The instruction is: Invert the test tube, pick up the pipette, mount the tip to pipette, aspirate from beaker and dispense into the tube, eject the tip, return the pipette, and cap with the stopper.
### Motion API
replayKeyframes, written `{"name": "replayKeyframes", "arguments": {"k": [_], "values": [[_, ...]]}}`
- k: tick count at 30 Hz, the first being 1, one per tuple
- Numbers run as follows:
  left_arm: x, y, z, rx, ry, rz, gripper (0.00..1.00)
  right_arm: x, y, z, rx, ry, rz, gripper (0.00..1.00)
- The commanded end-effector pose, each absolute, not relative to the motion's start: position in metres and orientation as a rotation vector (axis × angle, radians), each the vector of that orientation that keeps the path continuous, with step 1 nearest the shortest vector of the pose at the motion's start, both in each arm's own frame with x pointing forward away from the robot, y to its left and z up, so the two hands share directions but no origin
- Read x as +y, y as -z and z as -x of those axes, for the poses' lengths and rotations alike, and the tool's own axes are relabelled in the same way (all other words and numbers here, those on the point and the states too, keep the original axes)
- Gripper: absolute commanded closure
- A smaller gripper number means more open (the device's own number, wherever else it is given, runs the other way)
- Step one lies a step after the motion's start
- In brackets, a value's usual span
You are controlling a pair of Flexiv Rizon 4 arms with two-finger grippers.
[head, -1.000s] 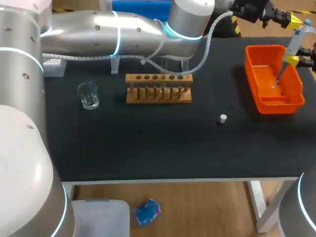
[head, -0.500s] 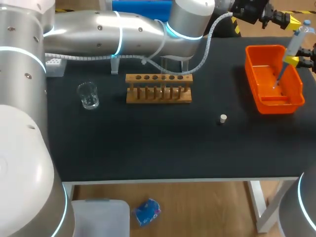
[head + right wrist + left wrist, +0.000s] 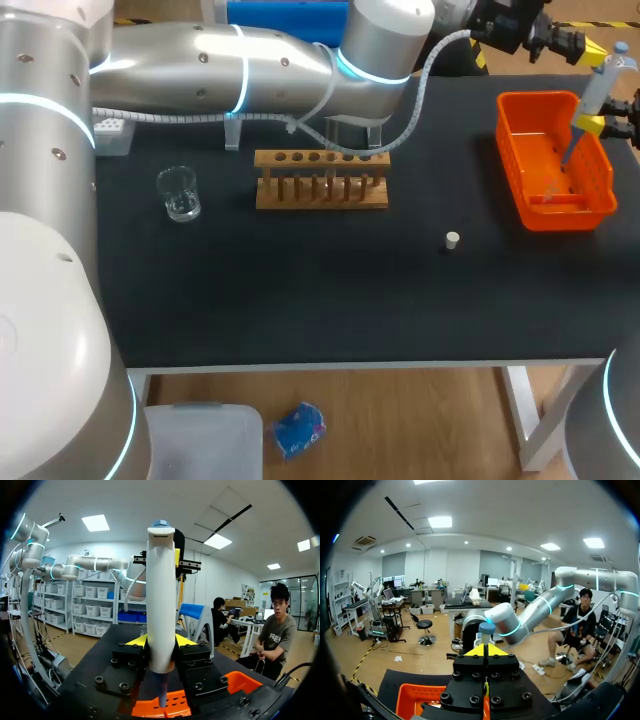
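My right gripper (image 3: 603, 122) is at the table's far right, shut on the white pipette (image 3: 597, 85), which hangs tilted over the orange bin (image 3: 520, 170). In the right wrist view the pipette (image 3: 161, 605) stands upright between the yellow tips of that gripper (image 3: 161, 642), its thin lower end pointing into the bin (image 3: 210, 692). My left gripper (image 3: 578, 42) reaches across the back and is shut and empty; the pipette's blue top button (image 3: 486, 628) sits just ahead of the left gripper (image 3: 487, 650). The wooden tube rack (image 3: 320, 180), glass beaker (image 3: 178, 193) and white stopper (image 3: 452, 239) stand on the black table.
A white tip box (image 3: 108, 135) lies at the back left. My left arm (image 3: 250, 60) spans the back of the table above the rack. A clear stand (image 3: 355, 130) is behind the rack.
My left gripper has moved down slightly at the pipette's top. The right gripper and pipette have stayed in place.
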State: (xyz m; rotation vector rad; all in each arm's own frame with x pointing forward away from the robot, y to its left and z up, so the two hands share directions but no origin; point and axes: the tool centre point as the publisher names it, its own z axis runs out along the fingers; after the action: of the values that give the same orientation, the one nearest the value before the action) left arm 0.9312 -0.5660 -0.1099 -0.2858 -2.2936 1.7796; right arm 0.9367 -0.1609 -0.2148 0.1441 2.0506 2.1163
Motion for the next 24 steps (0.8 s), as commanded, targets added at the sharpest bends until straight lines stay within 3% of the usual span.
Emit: {"name": "replayKeyframes", "arguments": {"k": [1, 24], "values": [[-0.569, 0.114, -0.932, -2.295, -1.774, 0.287, 1.0, -0.162, 0.212, -0.938, 2.052, -2.119, -0.138, 1.0], [-0.568, 0.097, -0.929, -2.307, -1.8, 0.313, 1.0, -0.162, 0.212, -0.938, 2.052, -2.119, -0.138, 1.0]]}}
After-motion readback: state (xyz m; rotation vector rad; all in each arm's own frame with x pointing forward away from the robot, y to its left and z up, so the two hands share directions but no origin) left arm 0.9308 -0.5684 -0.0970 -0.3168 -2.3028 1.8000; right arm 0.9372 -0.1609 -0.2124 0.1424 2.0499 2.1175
